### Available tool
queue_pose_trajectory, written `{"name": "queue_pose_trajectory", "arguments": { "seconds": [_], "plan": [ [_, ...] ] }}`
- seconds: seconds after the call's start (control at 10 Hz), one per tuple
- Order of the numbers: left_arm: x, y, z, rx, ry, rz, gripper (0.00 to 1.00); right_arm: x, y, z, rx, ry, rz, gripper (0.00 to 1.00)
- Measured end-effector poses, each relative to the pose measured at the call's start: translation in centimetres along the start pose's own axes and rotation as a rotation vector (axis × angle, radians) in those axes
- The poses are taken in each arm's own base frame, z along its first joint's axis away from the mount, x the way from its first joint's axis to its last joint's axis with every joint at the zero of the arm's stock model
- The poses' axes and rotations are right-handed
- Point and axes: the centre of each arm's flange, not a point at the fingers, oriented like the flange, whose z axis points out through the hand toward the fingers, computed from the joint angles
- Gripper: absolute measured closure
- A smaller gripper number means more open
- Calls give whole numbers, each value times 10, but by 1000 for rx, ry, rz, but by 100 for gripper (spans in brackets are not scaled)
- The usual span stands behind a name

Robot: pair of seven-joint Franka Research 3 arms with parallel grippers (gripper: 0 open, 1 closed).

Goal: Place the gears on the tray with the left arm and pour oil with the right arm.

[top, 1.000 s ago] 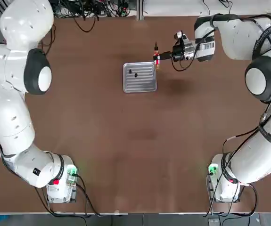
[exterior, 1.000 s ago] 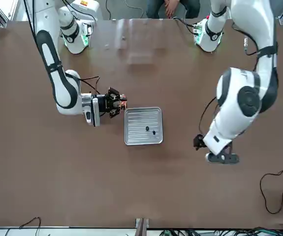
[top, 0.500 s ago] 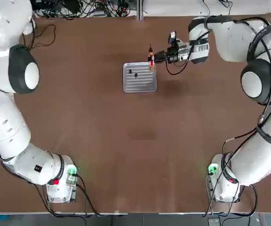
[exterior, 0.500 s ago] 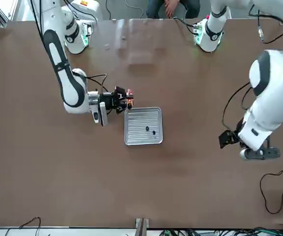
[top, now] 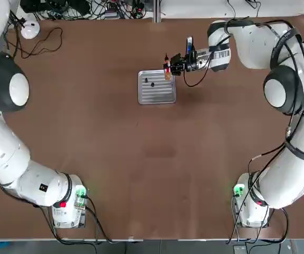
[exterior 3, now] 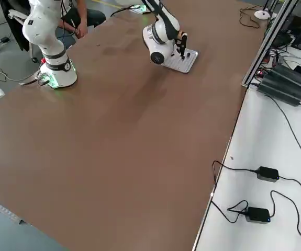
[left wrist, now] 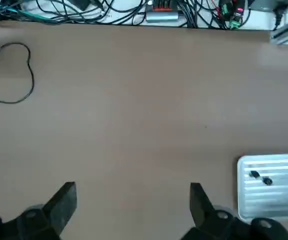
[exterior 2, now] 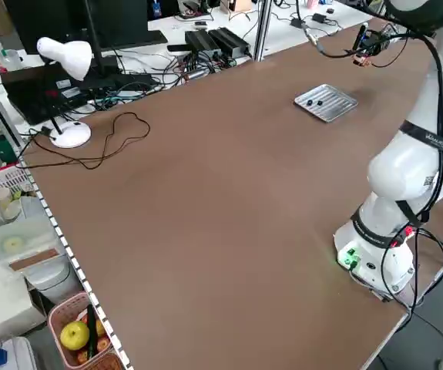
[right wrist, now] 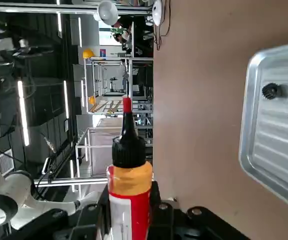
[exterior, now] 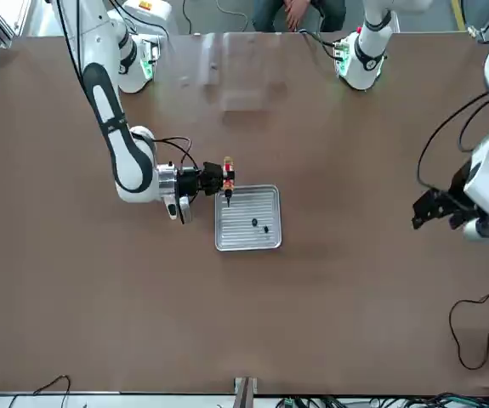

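The small ribbed silvery tray (top: 159,94) lies at the far middle of the table, also in the front view (exterior: 246,238). Two tiny dark gears (top: 146,80) (top: 153,84) rest on it, and show in the right wrist view (right wrist: 270,90). My right gripper (top: 174,66) is shut on the oil bottle (top: 167,71), orange-red with a black cap (right wrist: 128,150). It holds the bottle at the tray's far right corner, nozzle pointing to the far edge. My left gripper (left wrist: 131,202) hangs open and empty, well off to the left (exterior: 431,211).
A white desk lamp (top: 29,29) and its black cable (top: 46,39) sit at the far left corner. Cables and power bricks (top: 104,8) crowd the far edge. A person's hand (exterior: 293,10) shows behind the arm bases. Bare brown tabletop (top: 157,159) stretches toward me.
My right gripper has carried the bottle leftward to the tray's corner. The left arm has swung farther out to the left, away from the tray.
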Motion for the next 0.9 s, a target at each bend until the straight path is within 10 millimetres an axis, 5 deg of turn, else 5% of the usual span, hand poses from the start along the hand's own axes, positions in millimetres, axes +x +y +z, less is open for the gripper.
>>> {"name": "queue_pose_trajectory", "arguments": {
  "seconds": [0.3,0.6,0.9],
  "plan": [
    [-32,-34,-16,-27,-43,-27,0,0,10,17,-5,-24,149,70],
    [-62,-33,-34,-23,-59,-12,0,0,18,25,-9,-36,305,70],
    [-70,-42,-36,2,-88,-22,0,-10,29,40,-23,-63,440,70]
  ]
}}
